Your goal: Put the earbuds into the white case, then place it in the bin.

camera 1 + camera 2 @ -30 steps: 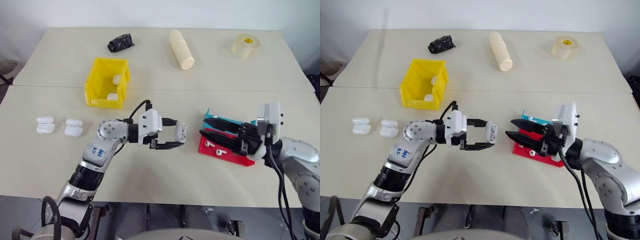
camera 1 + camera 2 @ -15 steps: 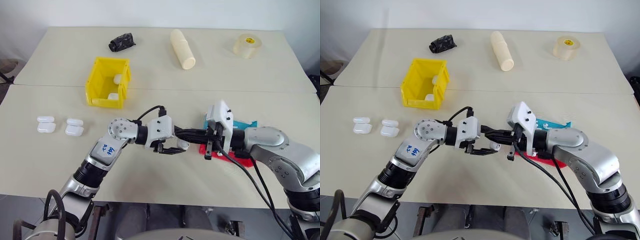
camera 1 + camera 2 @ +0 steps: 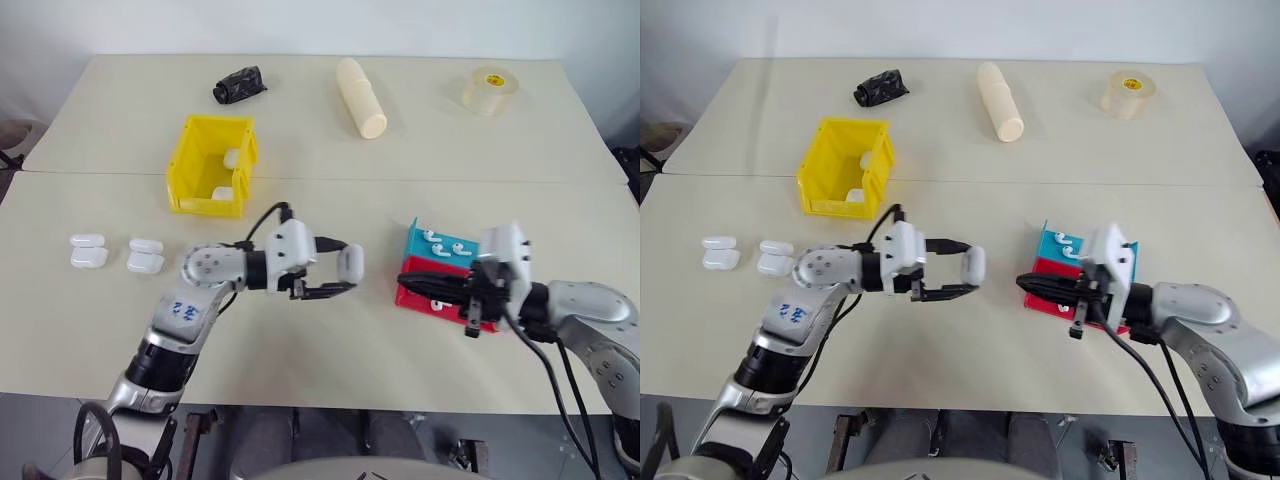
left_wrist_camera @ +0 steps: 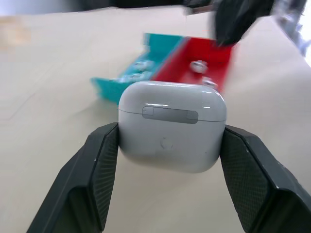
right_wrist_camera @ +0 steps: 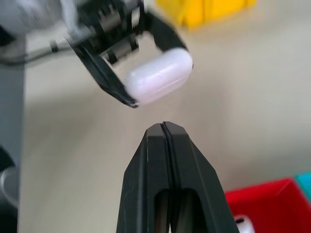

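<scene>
My left gripper (image 3: 345, 268) is shut on the white case (image 3: 349, 264), held above the table's middle. In the left wrist view the case (image 4: 172, 126) sits with its lid closed between the two black fingers (image 4: 99, 170). My right gripper (image 3: 404, 280) hovers over the red tray (image 3: 425, 300), pointing at the case with a gap between them. Its fingers (image 5: 163, 145) are pressed together with nothing between them. Earbuds (image 3: 436, 244) lie in the blue tray (image 3: 452, 258), and two earbuds show in the red tray. The yellow bin (image 3: 205, 208) stands to the back left.
Two white cases (image 3: 227, 175) lie inside the bin. More cases (image 3: 88, 250) (image 3: 146, 256) sit at the left of the table. At the back are a black bundle (image 3: 239, 84), a cream cylinder (image 3: 361, 97) and a tape roll (image 3: 490, 90).
The right gripper reached in to the case half a second ago and has drawn back to the right over the trays. The left gripper with the case has shifted slightly left.
</scene>
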Tool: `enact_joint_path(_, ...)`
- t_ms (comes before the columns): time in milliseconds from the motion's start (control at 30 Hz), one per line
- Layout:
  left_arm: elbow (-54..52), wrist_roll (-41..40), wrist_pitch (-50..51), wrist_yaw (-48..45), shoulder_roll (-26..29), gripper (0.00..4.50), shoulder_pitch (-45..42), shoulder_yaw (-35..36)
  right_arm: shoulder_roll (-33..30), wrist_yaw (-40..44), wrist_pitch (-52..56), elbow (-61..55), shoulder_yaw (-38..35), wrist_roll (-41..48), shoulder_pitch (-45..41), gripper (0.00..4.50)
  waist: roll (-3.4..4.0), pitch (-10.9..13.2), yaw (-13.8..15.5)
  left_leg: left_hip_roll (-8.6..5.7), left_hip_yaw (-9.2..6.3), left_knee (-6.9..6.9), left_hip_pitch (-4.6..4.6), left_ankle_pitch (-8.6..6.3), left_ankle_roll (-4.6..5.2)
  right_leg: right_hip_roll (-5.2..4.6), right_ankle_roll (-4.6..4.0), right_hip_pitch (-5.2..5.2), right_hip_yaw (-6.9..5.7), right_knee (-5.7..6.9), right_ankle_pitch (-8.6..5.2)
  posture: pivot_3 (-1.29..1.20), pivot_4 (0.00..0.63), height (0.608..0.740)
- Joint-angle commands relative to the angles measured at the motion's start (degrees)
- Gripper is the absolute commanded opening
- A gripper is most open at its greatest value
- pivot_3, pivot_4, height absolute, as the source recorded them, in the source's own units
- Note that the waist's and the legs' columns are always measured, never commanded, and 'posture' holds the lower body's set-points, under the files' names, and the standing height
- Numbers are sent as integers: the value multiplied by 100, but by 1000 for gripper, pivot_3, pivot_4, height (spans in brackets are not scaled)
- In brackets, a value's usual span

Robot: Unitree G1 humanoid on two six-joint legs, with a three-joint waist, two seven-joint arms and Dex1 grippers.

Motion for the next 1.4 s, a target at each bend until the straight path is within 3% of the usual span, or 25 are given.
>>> enact_joint_path(33,-482,-372,64,586,-106,2779,398,705,147,283,-718,-146,-439,-122,331,1162,0,0,2,-1,0,-1,0,0,0,-1,0,1,1,-2,0,0,150,740)
enact_joint_path(200,-747,-578,15,1831,-622,2779,896,1669,448,357,-2073,-30,-384,-1102,617,2897,-1,0,2,-1,1,3,3,0,0,0,0,2,1,4,0,0,150,740)
enact_joint_path(367,-811,-779,258,2924,-974,2779,873,2383,656,483,-2404,24,-344,-1152,874,4462,-1,-1,1,-2,2,2,7,0,-1,1,0,2,2,9,0,0,150,740)
enact_joint_path(533,215,-602,498,3485,-817,2779,135,2501,683,338,-2243,21,-380,-935,891,4462,-5,-1,30,-11,0,14,8,0,-1,-1,1,8,2,13,0,0,150,740)
enact_joint_path(700,2671,-26,14,3636,-501,2779,-1432,2243,709,221,-2286,41,-232,-1041,753,4462,-15,0,10,-36,-1,11,14,0,-1,0,1,9,1,20,0,0,150,740)
enact_joint_path(833,3817,218,-302,3635,-332,2779,-2198,2123,732,98,-2292,-48,-124,-1053,682,4462,-24,-1,-33,-37,4,-10,13,0,-1,-1,2,1,0,29,1,0,150,740)
enact_joint_path(900,3980,253,-380,3527,-288,3511,-2341,2053,754,43,-2296,-83,-104,-1049,682,4500,-26,0,-55,-36,6,-16,13,0,-1,-3,2,-5,-6,30,1,0,150,740)
enact_joint_path(1000,3602,130,-325,3339,-235,4409,-2165,2054,794,-11,-2326,-127,-109,-1052,753,4500,-26,0,-78,-34,6,-18,12,0,-1,-8,2,-8,-27,33,1,0,150,740)
enact_joint_path(1033,3498,135,-376,3282,-209,4476,-2104,2036,800,-14,-2335,-132,-110,-1057,770,4500,-26,0,-80,-33,5,-16,12,0,-1,-8,2,-7,-31,33,1,0,150,740)
enact_joint_path(1200,2436,-401,-189,2413,81,4476,-1441,2128,797,-4,-2392,-81,-196,-1052,875,4500,-25,0,-100,-21,4,-8,13,1,-2,-8,2,-4,-33,36,1,0,150,740)
enact_joint_path(1300,1714,-1065,47,826,615,4476,-816,1983,664,158,-2408,29,-344,-1026,969,4500,-24,-1,-117,-7,2,-3,12,1,-3,-9,2,-2,-33,33,1,0,150,740)
enact_joint_path(1400,1296,-940,-572,-700,1424,4476,23,1615,416,501,-2435,251,-577,-991,1083,4500,-20,-3,-166,-2,3,-10,13,1,-3,-10,1,-1,-33,32,1,0,150,740)
